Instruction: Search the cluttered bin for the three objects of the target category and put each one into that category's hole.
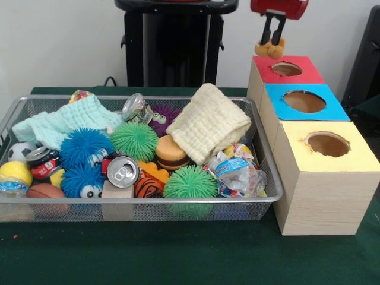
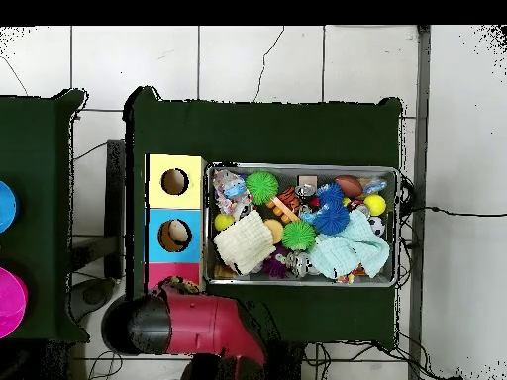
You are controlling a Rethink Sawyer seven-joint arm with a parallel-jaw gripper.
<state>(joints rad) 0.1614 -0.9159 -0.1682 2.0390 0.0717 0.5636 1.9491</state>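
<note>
Two dark green surfaces (image 1: 178,255) | white wall, tiled floor | wire bin (image 1: 270,178) | end effector (image 1: 272,43) clenched on yellow toy (image 1: 270,48) above red-topped box (image 1: 309,68).

Bright, even indoor light, soft shadows beneath the bin (image 1: 261,199) (faint) — slight blur throughout, no harsh glare

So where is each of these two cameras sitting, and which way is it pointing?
Front view: across the table, facing the pedestal; the gripper holds a small yellow-orange toy above the red-topped box.
Overhead view: above, looking straight down; the red arm enters from the bottom.
Both show the wire bin and the three boxes.
</note>
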